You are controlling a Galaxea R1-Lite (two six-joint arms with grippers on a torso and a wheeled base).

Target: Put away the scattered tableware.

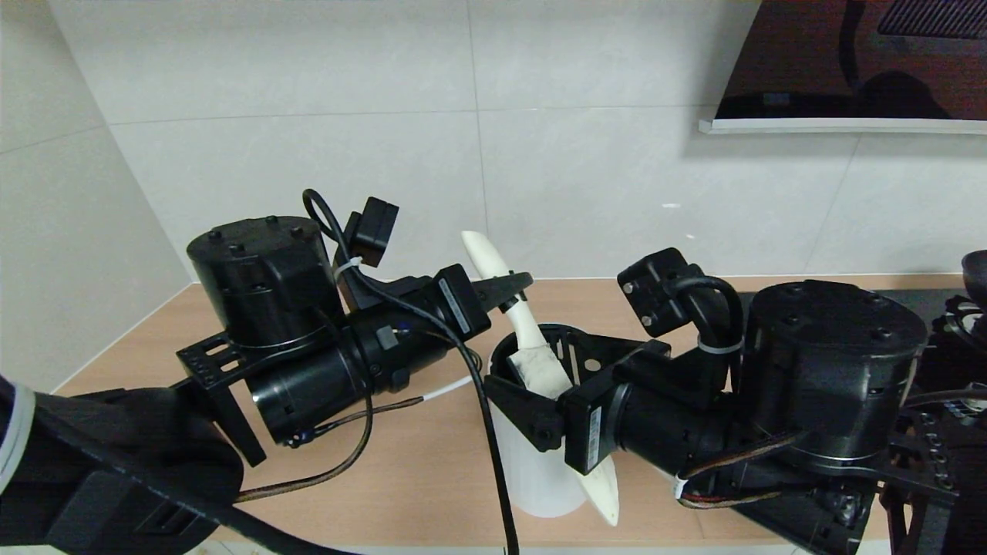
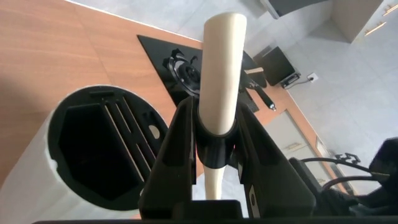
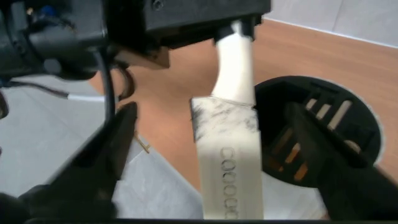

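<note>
A white knife (image 1: 540, 358) with a cream handle hangs tilted over a white cylindrical holder (image 1: 532, 478) that has a black slotted insert. My left gripper (image 1: 513, 297) is shut on the knife's handle (image 2: 221, 68), just above the holder's (image 2: 43, 143) opening. My right gripper (image 1: 532, 370) is open, and its fingers (image 3: 106, 162) stand wide on either side of the blade (image 3: 227, 155) without touching it. The blade's tip reaches down in front of the holder's wall. The holder's slotted insert (image 3: 323, 118) lies just behind the blade.
The holder stands on a wooden counter (image 1: 385, 462) near its front edge. A black gas stove (image 1: 956, 308) sits at the right, its burner (image 2: 186, 68) beyond the knife. A tiled wall closes the back and left, and a range hood (image 1: 848, 62) hangs at upper right.
</note>
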